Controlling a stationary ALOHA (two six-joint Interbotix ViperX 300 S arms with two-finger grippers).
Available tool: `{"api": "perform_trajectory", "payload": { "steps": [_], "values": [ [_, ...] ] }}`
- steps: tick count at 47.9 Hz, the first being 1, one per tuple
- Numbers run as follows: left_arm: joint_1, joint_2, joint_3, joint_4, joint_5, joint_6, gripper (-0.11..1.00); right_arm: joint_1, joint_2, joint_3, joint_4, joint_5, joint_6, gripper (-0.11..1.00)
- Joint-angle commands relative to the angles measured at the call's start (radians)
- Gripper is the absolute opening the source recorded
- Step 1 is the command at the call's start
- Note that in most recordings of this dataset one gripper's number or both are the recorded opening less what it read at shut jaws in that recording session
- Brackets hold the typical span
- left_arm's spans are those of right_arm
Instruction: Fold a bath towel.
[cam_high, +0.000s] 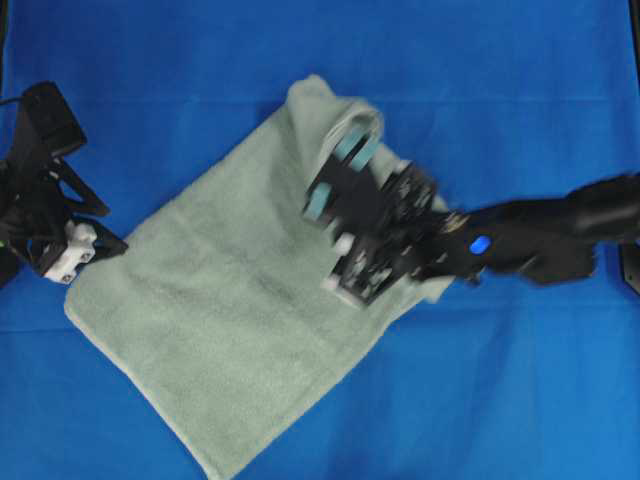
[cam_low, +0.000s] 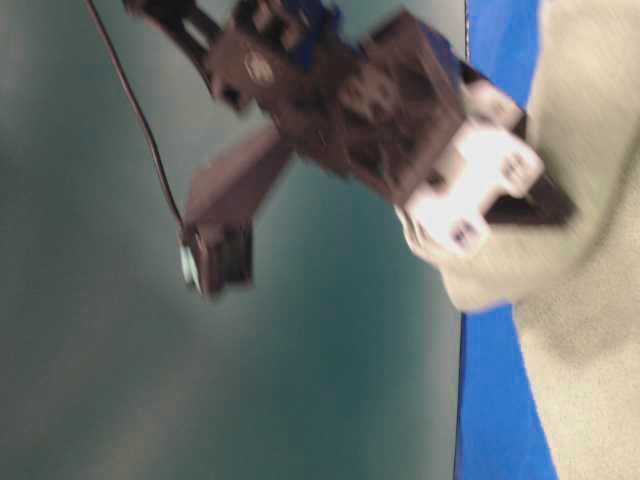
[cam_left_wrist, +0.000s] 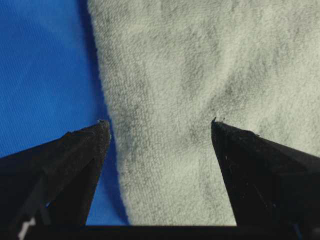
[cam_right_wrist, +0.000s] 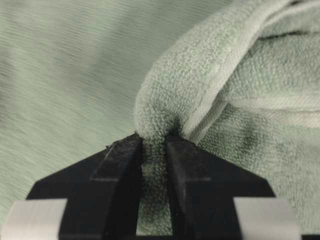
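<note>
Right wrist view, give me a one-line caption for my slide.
Right gripper shut on a bunched fold of the green bath towel, hemmed edge showing beside the jaws.

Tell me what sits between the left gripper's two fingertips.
In the left wrist view, the open left gripper has only the bath towel's edge and a strip of blue cloth below the gap; nothing is gripped.

One bath towel only – pale green, lying on one blue table cloth. Two grippers – left gripper and right gripper. Nothing more to count.
</note>
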Motion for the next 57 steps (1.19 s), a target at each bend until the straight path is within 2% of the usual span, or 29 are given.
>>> {"api": "perform_trajectory", "payload": {
  "steps": [1,10,30,32,37,40,46,57],
  "values": [
    [0.002,0.002,-0.011,0.002,-0.02,0.008,0.77,0.02,0.029,-0.077,0.0,0.0,0.002,0.2],
    [0.002,0.003,-0.008,0.002,-0.048,0.017,0.77,0.028,0.074,-0.127,-0.002,-0.005,0.002,0.2],
    [0.002,0.003,-0.008,0.002,-0.052,0.029,0.77,0.028,0.078,-0.117,-0.002,-0.02,0.002,0.19],
    [0.002,0.005,-0.008,0.002,-0.052,0.035,0.77,0.028,0.08,-0.117,-0.002,-0.021,0.002,0.28],
    [0.002,0.005,-0.009,0.0,-0.06,0.051,0.77,0.032,0.08,-0.12,-0.009,-0.021,0.002,0.58],
    [0.002,0.005,-0.009,0.002,-0.066,0.06,0.77,0.043,0.078,-0.129,-0.014,-0.029,0.0,0.67],
    [0.002,0.0,-0.011,0.002,-0.074,0.08,0.77,0.077,0.077,-0.16,-0.015,-0.054,-0.008,0.6],
    [-0.005,-0.02,-0.011,0.002,-0.084,0.114,0.77,0.144,-0.005,-0.183,-0.075,-0.051,-0.003,0.62]
  ]
}}
